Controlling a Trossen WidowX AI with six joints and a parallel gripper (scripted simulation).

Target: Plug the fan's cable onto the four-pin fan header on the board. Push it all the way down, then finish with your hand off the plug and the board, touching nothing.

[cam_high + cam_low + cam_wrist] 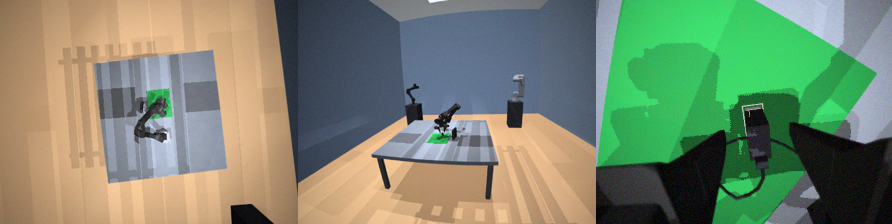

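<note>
Largest to smallest. A grey-patterned rectangular table point(414, 154) on dark legs is standing on a tan wooden floor point(541, 176), and it is carrying all the task items. A flat bright green square board point(152, 95) is lying near the middle of the table top. A dark, multi-jointed robot arm point(144, 121) is reaching from its pale base plate point(166, 137) across to the board, with its wrist hanging above the green surface. A small black upright fan block point(454, 133) is standing on the table just beside the board's edge.

In the wrist view, the black parallel-jaw gripper point(757, 142) is pointing down at the board; its two dark fingers are standing partly spread, one on either side of the plug, each separated from it by a visible strip of green. The gripper is grasping nothing. The small dark rectangular cable plug point(758, 135) is sitting upright on the board, its far end meeting the white-outlined four-pin fan header point(752, 108). How deeply it is seated cannot be judged. A thin black cable point(741, 192) is looping from the plug's near end across the board, beneath the fingers.
</note>
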